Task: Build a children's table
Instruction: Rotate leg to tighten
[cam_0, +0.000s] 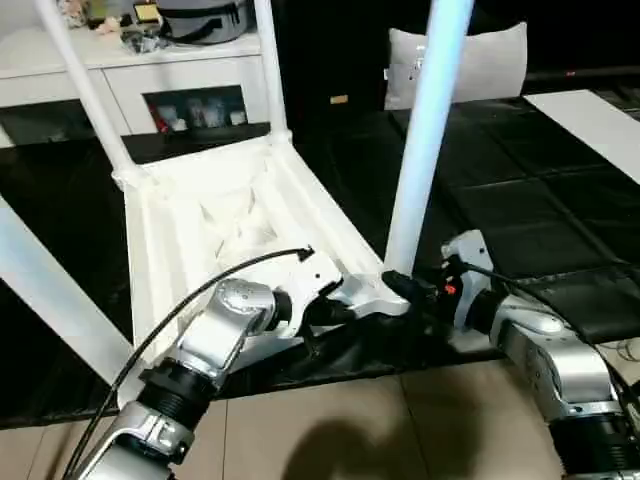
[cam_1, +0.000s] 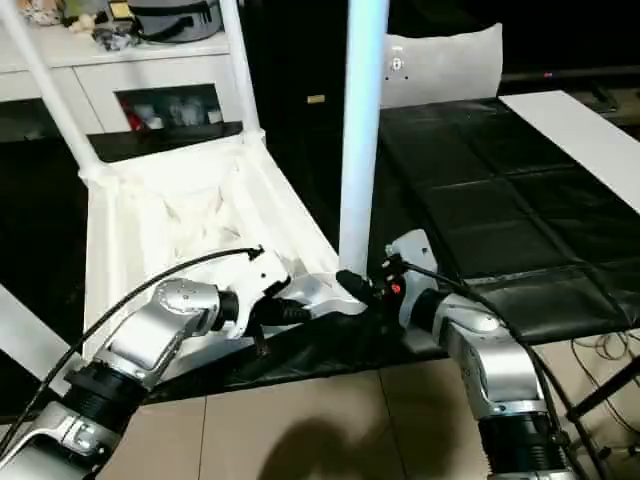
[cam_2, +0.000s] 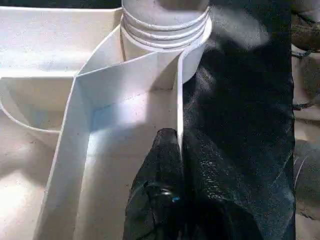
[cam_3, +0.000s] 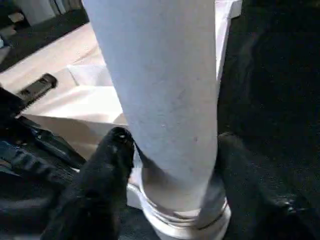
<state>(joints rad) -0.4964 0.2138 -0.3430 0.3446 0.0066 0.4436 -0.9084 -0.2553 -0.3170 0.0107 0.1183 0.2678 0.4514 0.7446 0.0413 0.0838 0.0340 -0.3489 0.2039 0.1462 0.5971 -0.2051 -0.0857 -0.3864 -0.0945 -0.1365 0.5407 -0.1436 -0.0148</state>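
Note:
The children's table (cam_0: 200, 215) lies upside down on a black mat (cam_0: 520, 200), ribbed underside up. Four white legs stand in its corner sockets: far left (cam_0: 85, 90), far right (cam_0: 268, 65), near left (cam_0: 50, 290) and near right (cam_0: 425, 130). My left gripper (cam_0: 345, 310) is shut on the table's thin near rim (cam_2: 177, 100), right beside the near right socket. My right gripper (cam_0: 400, 285) reaches in from the right. Its two black fingers (cam_3: 112, 155) press either side of the near right leg (cam_3: 165, 90), just above the threaded collar.
A white low cabinet with glass doors (cam_0: 190, 100) stands behind the table, with a grey bag (cam_0: 200, 18) on top. A white pillow (cam_0: 490, 60) and a white board (cam_0: 590, 120) lie at the back right. Tiled floor (cam_0: 350, 420) begins at the mat's near edge.

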